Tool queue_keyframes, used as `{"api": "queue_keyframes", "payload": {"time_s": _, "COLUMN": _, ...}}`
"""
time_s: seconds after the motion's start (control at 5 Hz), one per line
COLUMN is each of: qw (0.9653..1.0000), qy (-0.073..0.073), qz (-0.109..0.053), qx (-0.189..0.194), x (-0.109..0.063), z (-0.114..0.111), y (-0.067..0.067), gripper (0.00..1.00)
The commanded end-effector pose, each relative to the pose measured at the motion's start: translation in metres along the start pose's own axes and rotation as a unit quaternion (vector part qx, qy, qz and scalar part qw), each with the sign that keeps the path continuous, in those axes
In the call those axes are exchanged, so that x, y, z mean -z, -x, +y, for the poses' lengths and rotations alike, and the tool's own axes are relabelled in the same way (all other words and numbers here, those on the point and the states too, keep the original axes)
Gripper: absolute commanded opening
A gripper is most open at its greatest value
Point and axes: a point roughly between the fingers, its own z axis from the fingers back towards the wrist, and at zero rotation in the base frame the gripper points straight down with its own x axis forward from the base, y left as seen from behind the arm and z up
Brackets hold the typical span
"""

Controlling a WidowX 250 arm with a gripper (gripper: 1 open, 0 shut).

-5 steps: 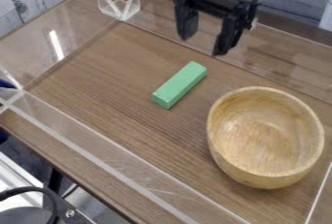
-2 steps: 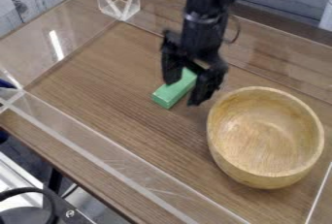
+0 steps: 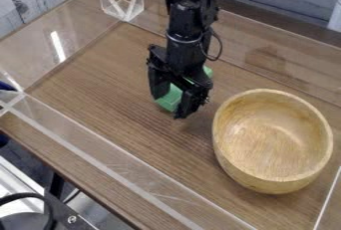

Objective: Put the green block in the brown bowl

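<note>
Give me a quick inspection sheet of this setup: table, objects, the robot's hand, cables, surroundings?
Surface: wooden table inside low clear walls.
Job's things: green block on the table, left of the brown bowl; bowl empty.
Clutter: clear plastic bracket at the far edge.
End effector: open, pointing down, fingers straddling the block; not closed on it.
Cables: dark cable along the arm.
Surroundings: pale plank wall behind, at the left.

This looks like a robotics lab test station. The tool (image 3: pixel 178 95) hangs from a black robot arm (image 3: pixel 189 15) over a wood-grain counter (image 3: pixel 107 85) fenced by low clear acrylic walls (image 3: pixel 80 159), with a clear plastic bracket (image 3: pixel 123 2) behind the tool and whitewashed planks (image 3: pixel 40 0) beyond, to its left.
</note>
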Motion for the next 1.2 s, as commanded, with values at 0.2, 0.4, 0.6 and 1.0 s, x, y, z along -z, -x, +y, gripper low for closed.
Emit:
{"api": "queue_keyframes", "payload": {"time_s": 0.2, "qw": 0.9990, "qy": 0.035, "qz": -0.018, "qx": 0.021, "x": 0.004, "z": 0.004, "y": -0.008, "gripper": 1.00}}
{"api": "queue_keyframes", "payload": {"time_s": 0.4, "qw": 0.9995, "qy": 0.021, "qz": -0.012, "qx": 0.020, "x": -0.004, "z": 0.009, "y": -0.013, "gripper": 0.00}}
{"api": "queue_keyframes", "payload": {"time_s": 0.6, "qw": 0.9997, "qy": 0.006, "qz": -0.008, "qx": 0.022, "x": -0.018, "z": 0.012, "y": -0.018, "gripper": 0.00}}
{"api": "queue_keyframes", "payload": {"time_s": 1.0, "qw": 0.9986, "qy": 0.025, "qz": -0.023, "qx": 0.040, "x": -0.027, "z": -0.001, "y": -0.023, "gripper": 0.00}}
